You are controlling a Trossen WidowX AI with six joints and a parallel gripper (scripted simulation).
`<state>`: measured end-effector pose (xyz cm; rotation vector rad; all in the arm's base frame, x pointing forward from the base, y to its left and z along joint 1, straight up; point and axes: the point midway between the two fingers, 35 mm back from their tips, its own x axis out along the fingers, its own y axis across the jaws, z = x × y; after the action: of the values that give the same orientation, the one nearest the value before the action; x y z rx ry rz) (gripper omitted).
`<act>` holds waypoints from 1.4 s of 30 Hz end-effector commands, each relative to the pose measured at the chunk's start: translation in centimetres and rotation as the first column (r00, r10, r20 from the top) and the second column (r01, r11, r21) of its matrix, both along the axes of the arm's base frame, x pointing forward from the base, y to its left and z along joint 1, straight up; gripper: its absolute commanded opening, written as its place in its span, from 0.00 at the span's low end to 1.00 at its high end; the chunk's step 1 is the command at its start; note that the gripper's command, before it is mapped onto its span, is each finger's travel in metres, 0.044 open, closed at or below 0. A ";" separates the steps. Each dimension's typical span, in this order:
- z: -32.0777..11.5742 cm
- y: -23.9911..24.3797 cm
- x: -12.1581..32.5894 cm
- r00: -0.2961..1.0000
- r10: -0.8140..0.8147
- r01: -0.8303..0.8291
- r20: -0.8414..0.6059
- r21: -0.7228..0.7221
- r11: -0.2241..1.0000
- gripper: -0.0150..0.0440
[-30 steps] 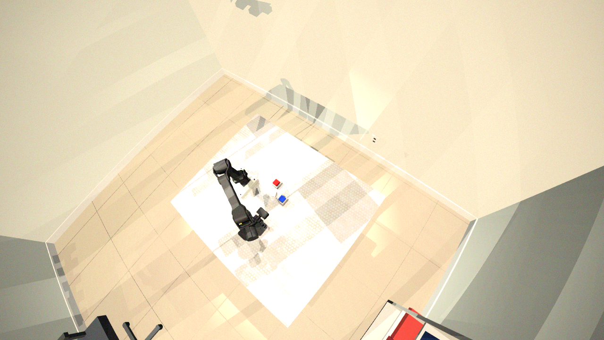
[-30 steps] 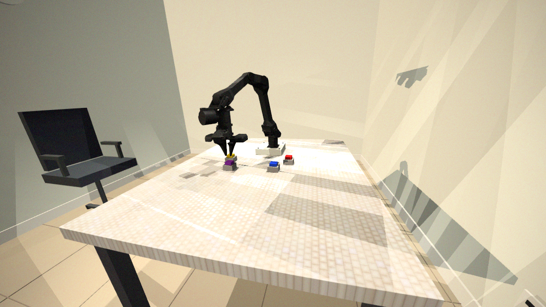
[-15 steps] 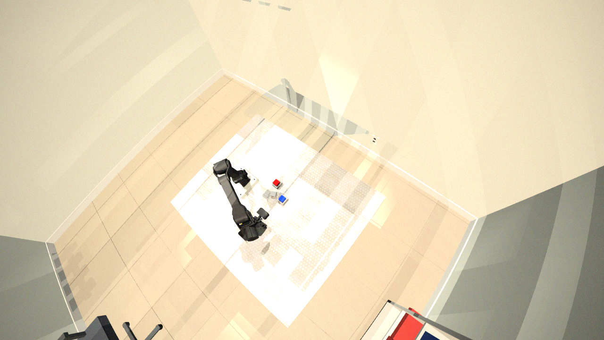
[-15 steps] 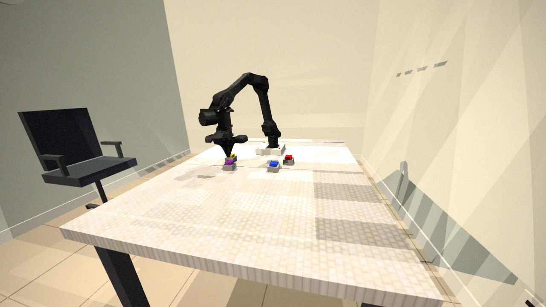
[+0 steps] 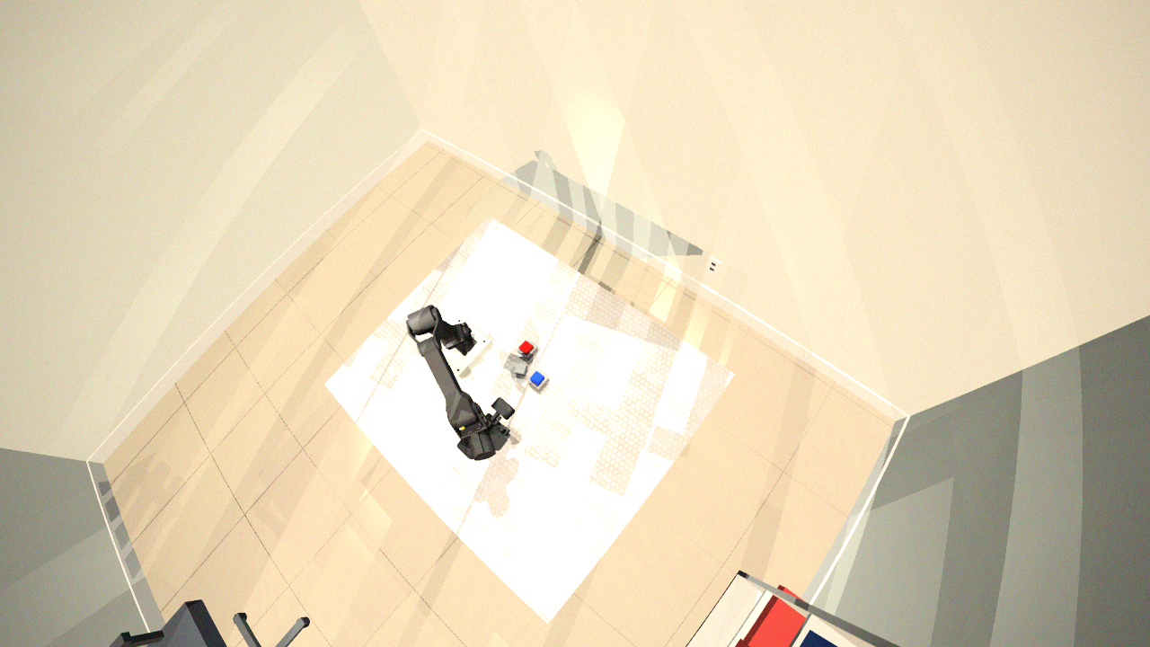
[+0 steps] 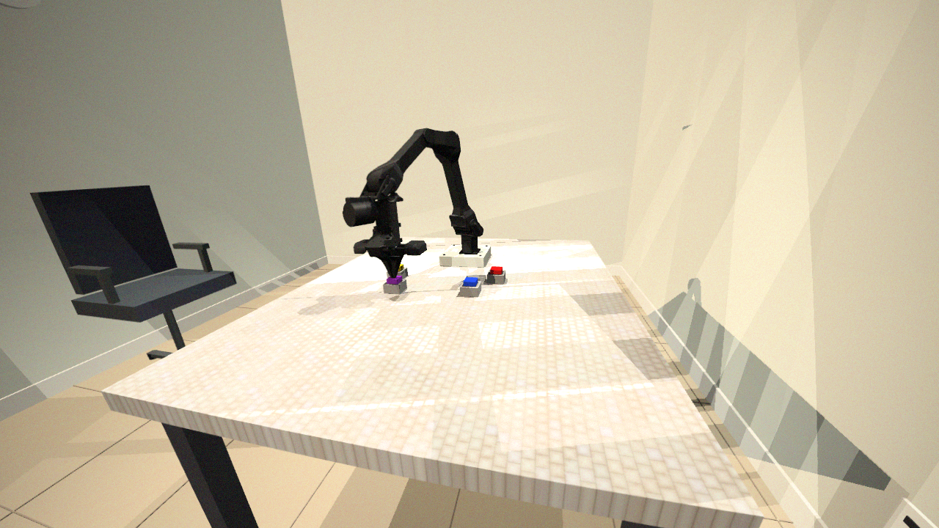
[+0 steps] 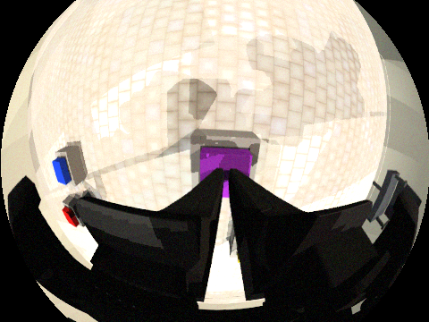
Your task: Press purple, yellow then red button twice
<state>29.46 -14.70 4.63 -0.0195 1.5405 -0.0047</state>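
Gripper (image 6: 395, 270) closed, empty, tips at purple button (image 6: 394, 279) on table (image 6: 459, 367); contact unclear. Judged step one underway; yellow, red button (image 6: 497, 270) twice left.

Yellow button (image 6: 400, 269) (mostly behind tool (image 6: 395, 272))

The pale tiled table (image 6: 459, 394) carries purple (image 6: 394, 280), blue (image 6: 469, 281) and red buttons (image 6: 496, 270).
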 end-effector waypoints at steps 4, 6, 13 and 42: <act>-0.9 0.0 -0.2 1.000 0.005 -0.005 -0.008 -0.002 1.000 0.29; -0.9 0.0 -0.2 1.000 0.005 -0.005 -0.008 -0.002 1.000 0.29; -0.9 0.0 -0.2 1.000 0.005 -0.005 -0.008 -0.002 1.000 0.29; 8.6 -0.4 -1.3 1.000 0.005 -0.005 -0.009 -0.002 1.000 0.29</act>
<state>29.11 -14.61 13.02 -0.0265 1.5329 -0.0044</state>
